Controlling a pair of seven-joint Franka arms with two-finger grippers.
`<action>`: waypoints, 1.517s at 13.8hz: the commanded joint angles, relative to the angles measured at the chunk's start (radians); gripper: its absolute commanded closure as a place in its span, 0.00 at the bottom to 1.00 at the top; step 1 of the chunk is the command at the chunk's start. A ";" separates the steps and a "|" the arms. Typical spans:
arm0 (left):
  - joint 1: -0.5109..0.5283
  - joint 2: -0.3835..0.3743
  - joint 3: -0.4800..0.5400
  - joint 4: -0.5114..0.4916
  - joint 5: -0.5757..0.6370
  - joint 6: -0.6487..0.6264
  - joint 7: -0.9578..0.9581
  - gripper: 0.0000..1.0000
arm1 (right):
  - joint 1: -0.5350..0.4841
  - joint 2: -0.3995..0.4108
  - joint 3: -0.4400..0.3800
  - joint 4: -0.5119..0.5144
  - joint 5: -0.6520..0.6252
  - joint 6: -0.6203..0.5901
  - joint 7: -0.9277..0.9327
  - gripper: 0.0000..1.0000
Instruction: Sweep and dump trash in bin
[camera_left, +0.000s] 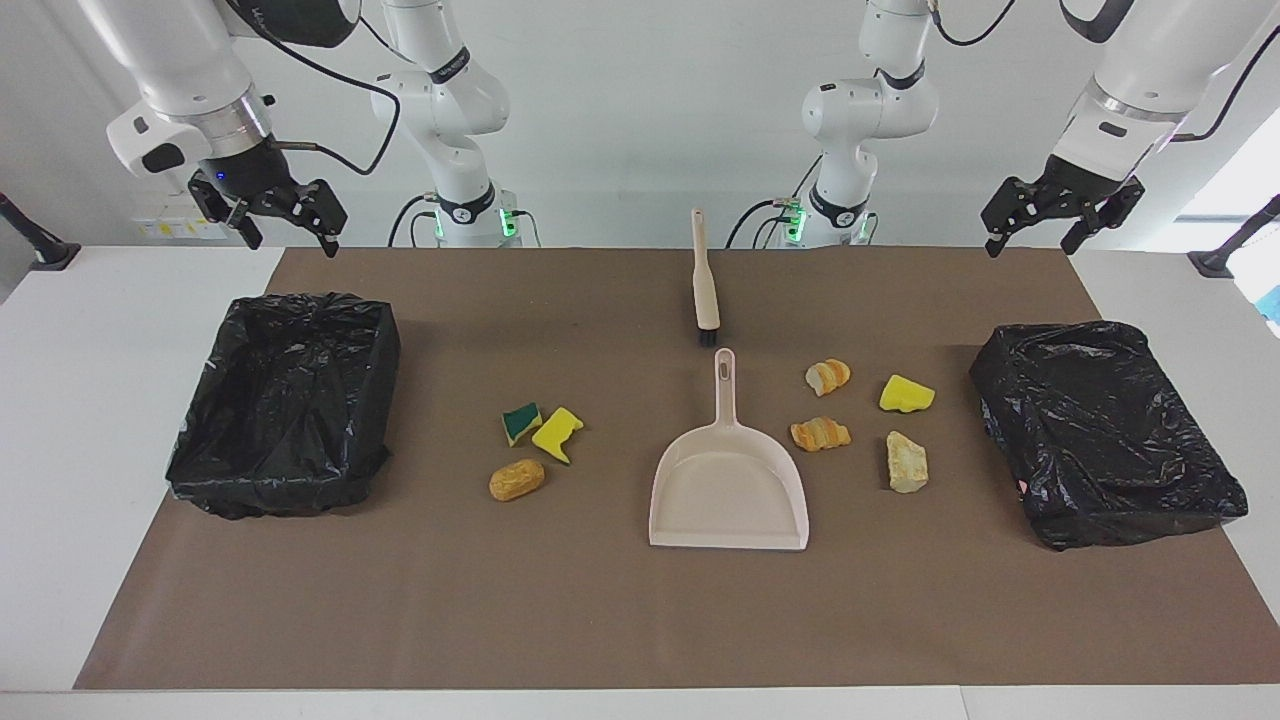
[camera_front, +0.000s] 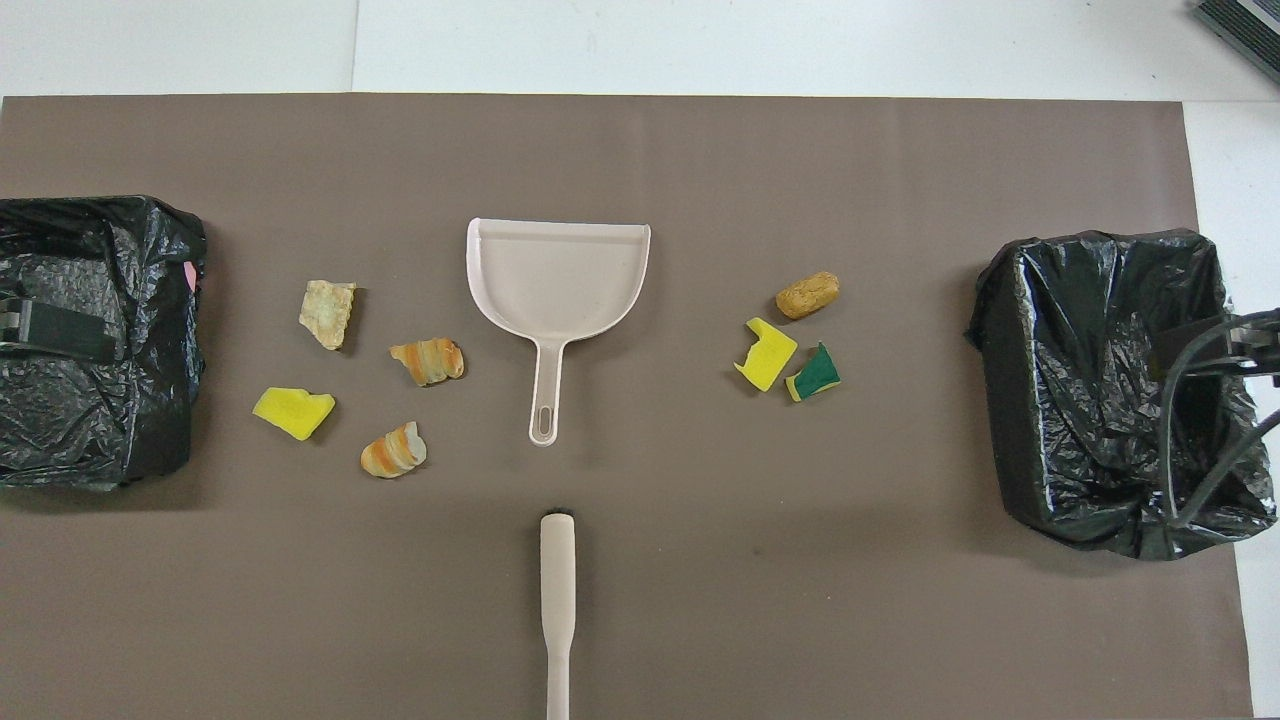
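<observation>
- Tabletop of plain white, overlaid with a wide brown paper mat that stops short of both ends; a pale wall rises at the robots' edge.
- Beige plastic dustpan lies at the mat's middle, its handle pointing toward the robots; a beige hand brush lies in line with it, nearer the robots' edge.
- Trash is in two clusters beside the dustpan. Toward the right arm's end: a green-backed sponge bit, a yellow sponge piece and an orange-brown bread lump.
- Toward the left arm's end: two striped bread-like lumps, a yellow sponge wedge and a pale beige chunk.
- Two bins lined with crinkled black plastic bags sit at either end of the mat.
- Left gripper hangs high over its bin, claw spread wide, holding nothing.
- Right gripper hangs likewise over the other bin, spread wide and empty.
</observation>
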 joint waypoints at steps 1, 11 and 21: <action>-0.013 -0.017 0.018 -0.017 -0.026 0.019 0.005 0.00 | 0.001 -0.015 0.003 -0.007 0.000 -0.008 0.026 0.00; -0.013 -0.019 0.022 -0.019 -0.019 0.002 0.008 0.00 | 0.001 -0.018 0.017 -0.013 0.002 -0.013 0.026 0.00; -0.011 -0.019 0.022 -0.017 -0.019 0.002 0.008 0.00 | 0.001 -0.038 0.017 -0.042 0.003 -0.007 0.020 0.00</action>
